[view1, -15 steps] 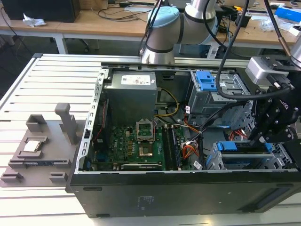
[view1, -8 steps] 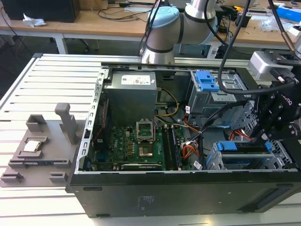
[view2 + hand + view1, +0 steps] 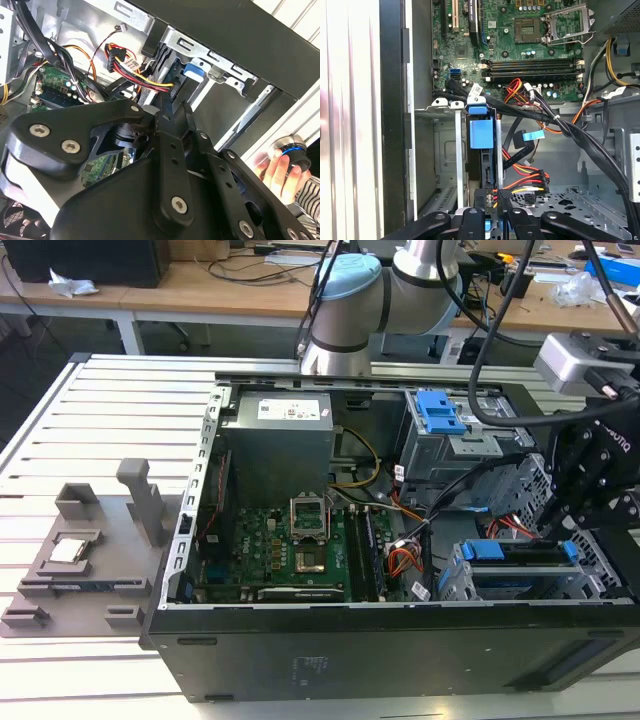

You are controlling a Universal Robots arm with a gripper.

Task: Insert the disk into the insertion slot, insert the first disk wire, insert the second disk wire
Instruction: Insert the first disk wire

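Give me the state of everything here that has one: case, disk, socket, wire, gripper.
Case: open, side panel off.
Disk: seated in the slot.
CPU socket: empty, plate flipped open.
Power wire: connector at the disk's end; plugged or not, unclear.
Gripper: at the disk's wire end.

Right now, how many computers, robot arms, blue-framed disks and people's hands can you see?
computer: 1
robot arm: 1
blue-framed disk: 1
hand: 1
Total: 4
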